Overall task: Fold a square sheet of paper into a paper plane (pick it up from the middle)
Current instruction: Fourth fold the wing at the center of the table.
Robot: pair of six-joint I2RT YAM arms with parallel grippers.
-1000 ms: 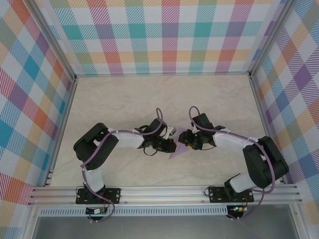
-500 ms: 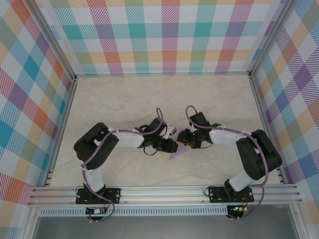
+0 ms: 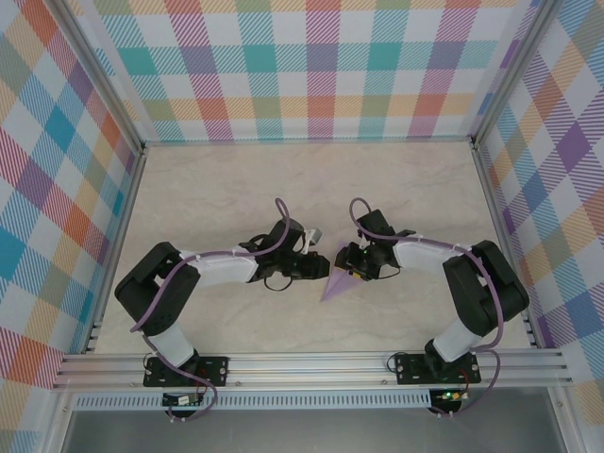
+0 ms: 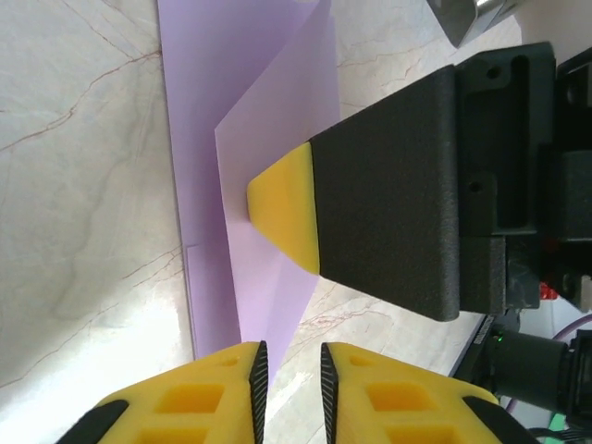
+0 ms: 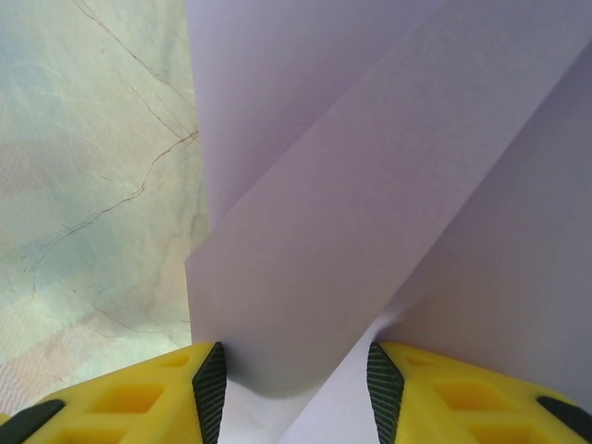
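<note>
My left fingers [image 4: 185,407] are closing, clear of the paper [image 3: 337,282]. The right fingers [image 4: 287,217], spread, pin the fold mid-worktop [image 3: 236,189]. Crease still under the right hand, I reckon.

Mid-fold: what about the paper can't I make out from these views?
Top view: right hand covers the paper's far part; creases too small to read.
Left wrist view: right hand's black body hides the paper's right side; left hand overlaps its near corner.
Right wrist view: paper runs off the top and right edges; whether the hand presses it, cannot tell.
</note>
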